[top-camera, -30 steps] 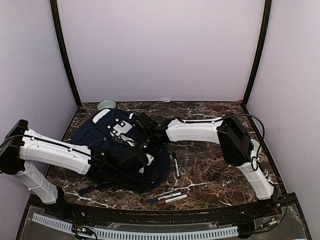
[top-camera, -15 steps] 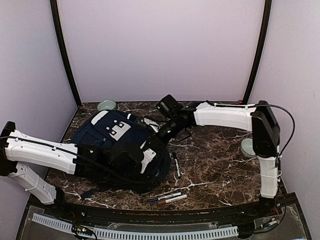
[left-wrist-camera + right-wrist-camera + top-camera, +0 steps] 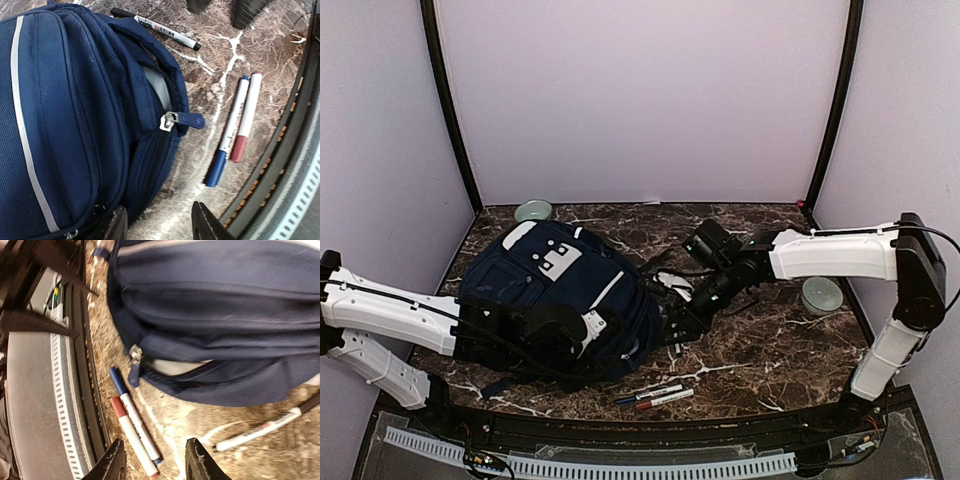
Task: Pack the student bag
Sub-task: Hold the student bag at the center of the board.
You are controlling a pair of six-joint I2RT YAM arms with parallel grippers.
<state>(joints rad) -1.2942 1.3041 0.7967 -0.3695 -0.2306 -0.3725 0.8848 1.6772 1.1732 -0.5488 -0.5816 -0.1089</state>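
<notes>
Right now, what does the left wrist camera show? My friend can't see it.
A big navy backpack fills the left side, its zip partly open. Beside it on the marble table lie a blue pen and a red pen together, with a third pen higher up.

In the left wrist view the student bag (image 3: 75, 110) runs off the left and bottom edges, and only the tips of the left fingers (image 3: 205, 224) show at the bottom edge. The right wrist view cuts a black-capped marker (image 3: 255, 432) at its right edge, and its print is too small to read. From above, the bag hides part of a green bowl (image 3: 533, 209), upper left.
</notes>
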